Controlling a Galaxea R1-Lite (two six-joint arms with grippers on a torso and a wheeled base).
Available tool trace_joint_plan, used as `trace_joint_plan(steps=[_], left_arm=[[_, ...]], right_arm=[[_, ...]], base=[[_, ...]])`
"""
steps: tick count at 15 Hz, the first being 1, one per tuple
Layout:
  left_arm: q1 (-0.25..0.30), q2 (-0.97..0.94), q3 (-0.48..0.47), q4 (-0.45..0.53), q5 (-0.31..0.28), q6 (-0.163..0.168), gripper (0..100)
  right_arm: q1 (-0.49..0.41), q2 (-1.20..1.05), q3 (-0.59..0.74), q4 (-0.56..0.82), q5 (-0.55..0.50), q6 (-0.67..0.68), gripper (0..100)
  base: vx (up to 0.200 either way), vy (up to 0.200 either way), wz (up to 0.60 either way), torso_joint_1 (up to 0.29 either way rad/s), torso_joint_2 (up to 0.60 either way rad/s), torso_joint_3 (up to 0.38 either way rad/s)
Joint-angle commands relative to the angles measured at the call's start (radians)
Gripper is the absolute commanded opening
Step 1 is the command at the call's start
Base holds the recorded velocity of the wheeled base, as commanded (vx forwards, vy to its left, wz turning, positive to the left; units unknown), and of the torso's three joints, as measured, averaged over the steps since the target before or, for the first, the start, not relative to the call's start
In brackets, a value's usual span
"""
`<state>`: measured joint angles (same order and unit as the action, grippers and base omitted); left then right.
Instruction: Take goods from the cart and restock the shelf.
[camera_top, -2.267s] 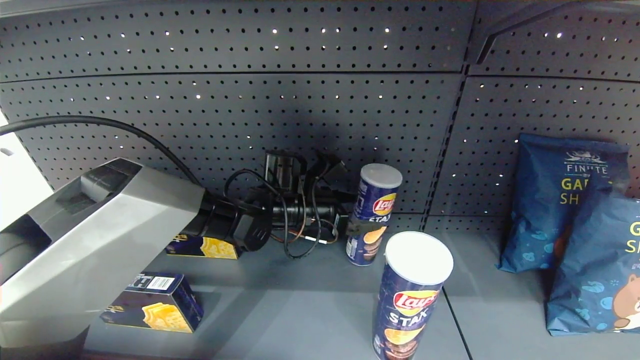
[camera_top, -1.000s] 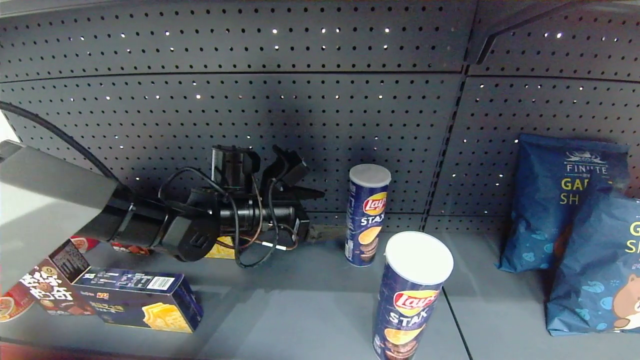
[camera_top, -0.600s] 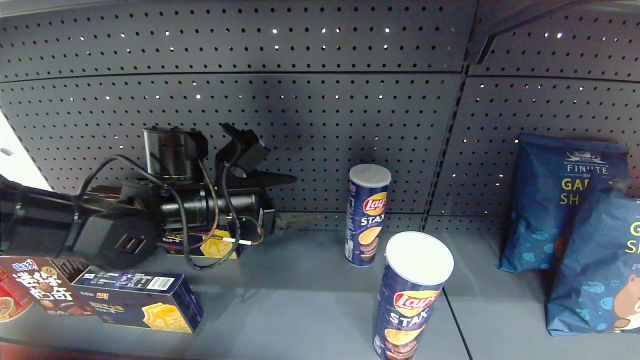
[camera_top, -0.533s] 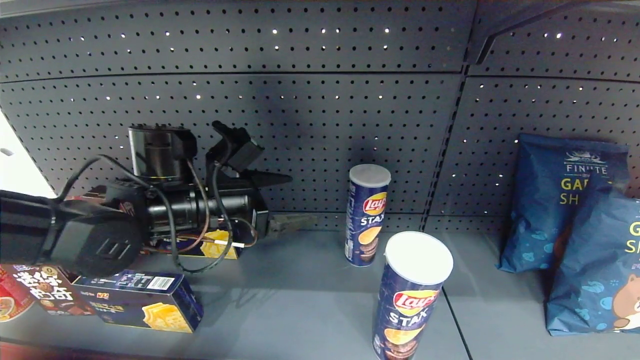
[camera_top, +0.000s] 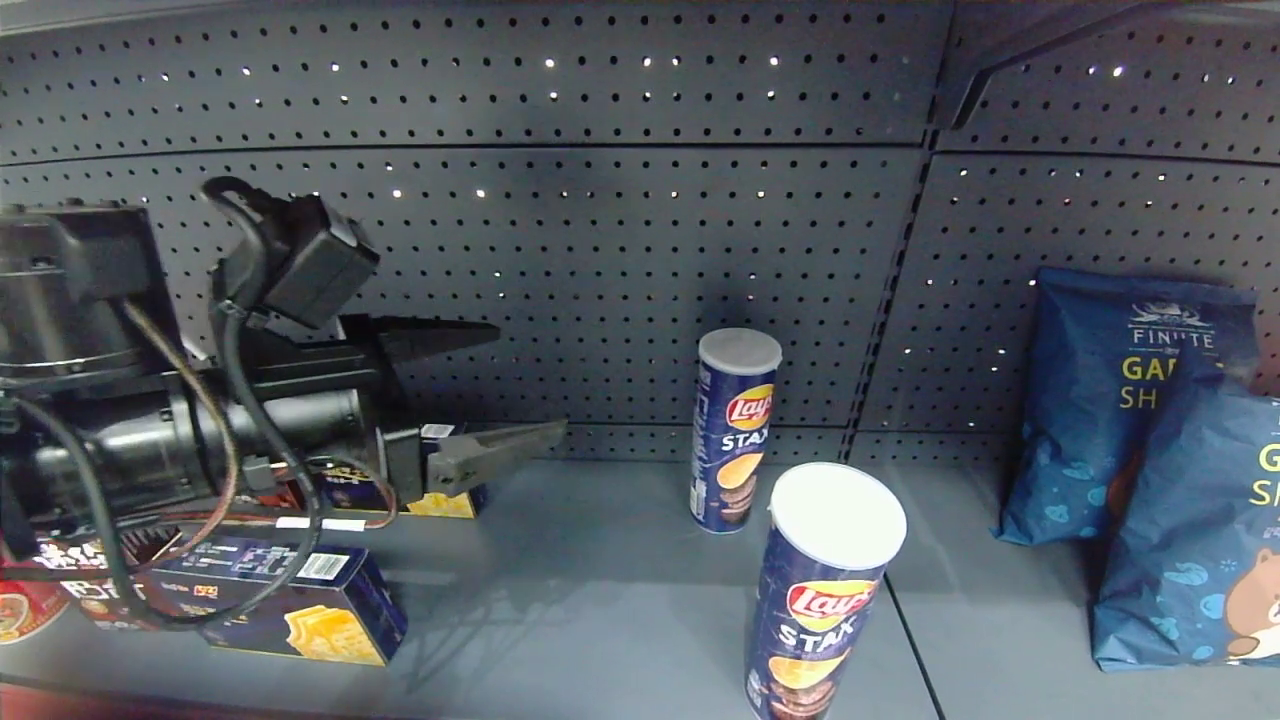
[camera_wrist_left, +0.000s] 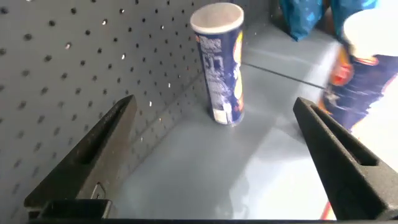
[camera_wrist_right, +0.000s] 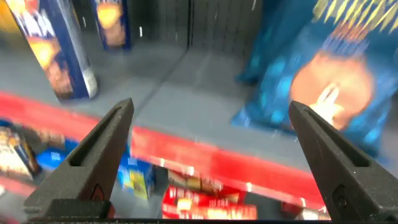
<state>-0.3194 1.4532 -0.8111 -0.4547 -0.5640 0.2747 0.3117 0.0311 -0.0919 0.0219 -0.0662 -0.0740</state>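
The shelf (camera_top: 600, 600) groups its stock by kind, I judge so each sort faces the aisle. Two blue chip bags (camera_top: 1130, 400) lean on the pegboard back at the right, one overlapping the other, the nearer cut off at the side. My left tool (camera_top: 528, 380) hovers over the shelf's left part, spread wide and empty, aimed toward the rear can (camera_top: 735, 430), which stands upright by the back wall, well apart from the tips. The front can (camera_top: 825, 590) stands nearer me, its base cut off. My right tool (camera_wrist_right: 211, 107) hangs before the red shelf edge, also spread and empty. My wrist hides much of the flat-lying boxes (camera_top: 300, 605) at the left.
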Motion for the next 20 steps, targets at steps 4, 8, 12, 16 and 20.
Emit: trace_joint_plan(steps=[4, 8, 12, 16, 20], left_arm=[[0.008, -0.16, 0.023, 0.054, 0.032, 0.0, 100], [0.031, -0.195, 0.11, -0.006, 0.03, -0.008, 100], [0.069, -0.197, 0.138, -0.041, 0.027, -0.006, 100], [0.071, -0.2, 0.132, -0.042, 0.026, -0.003, 100], [0.071, -0.191, 0.128, -0.042, 0.026, -0.003, 100]], right_arm=[[0.006, 0.463, -0.331, 0.01, 0.017, -0.043, 100], [0.056, 0.814, -0.542, 0.101, 0.026, -0.023, 100], [0.176, 0.997, -0.549, 0.099, 0.008, 0.076, 100], [0.207, 1.181, -0.523, 0.044, -0.058, 0.128, 100], [0.242, 1.25, -0.52, 0.047, -0.063, 0.131, 100]], base=[[0.0, 0.0, 0.0, 0.0, 0.0, 0.0], [0.0, 0.0, 0.0, 0.0, 0.0, 0.0], [0.0, 0.0, 0.0, 0.0, 0.0, 0.0], [0.0, 0.0, 0.0, 0.0, 0.0, 0.0], [0.0, 0.0, 0.0, 0.0, 0.0, 0.0]])
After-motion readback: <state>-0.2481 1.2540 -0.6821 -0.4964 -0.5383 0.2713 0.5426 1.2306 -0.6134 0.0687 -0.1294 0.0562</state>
